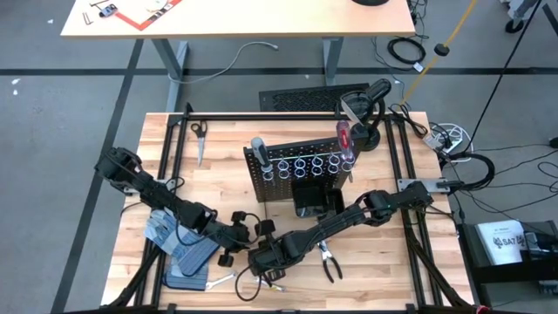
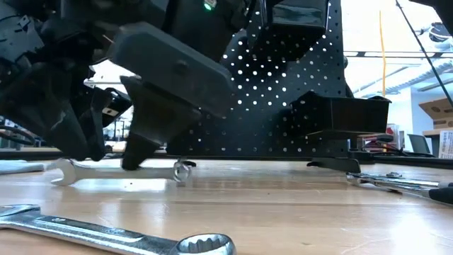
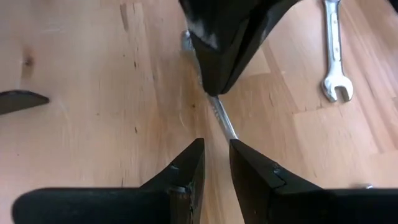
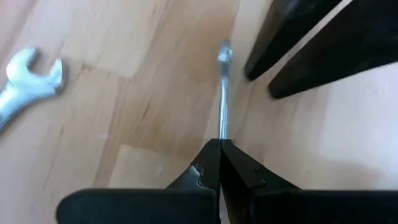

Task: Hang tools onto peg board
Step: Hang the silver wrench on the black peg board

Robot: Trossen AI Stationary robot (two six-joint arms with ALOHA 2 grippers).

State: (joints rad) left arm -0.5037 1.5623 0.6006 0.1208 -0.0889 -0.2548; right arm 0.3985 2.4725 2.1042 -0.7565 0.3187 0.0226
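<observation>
Left gripper (image 3: 214, 163) low over bench (image 1: 418, 253), jaws narrowly apart, straddling thin wrench (image 4: 223, 93), contact unclear. Right gripper (image 4: 220, 163) jaws clamped on wrench shaft. Peg board (image 1: 301, 170) upright behind; second wrench (image 3: 334, 53) cut off.

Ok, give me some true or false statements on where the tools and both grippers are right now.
1. The right gripper is shut on a thin wrench lying on the table. True.
2. The red-handled screwdriver lies flat on the table. False: it stands in the peg board rings.
3. The pliers lie on the table. True.
4. The left gripper grips the gloves. False: it sits beside that same wrench, fingers slightly apart.
</observation>
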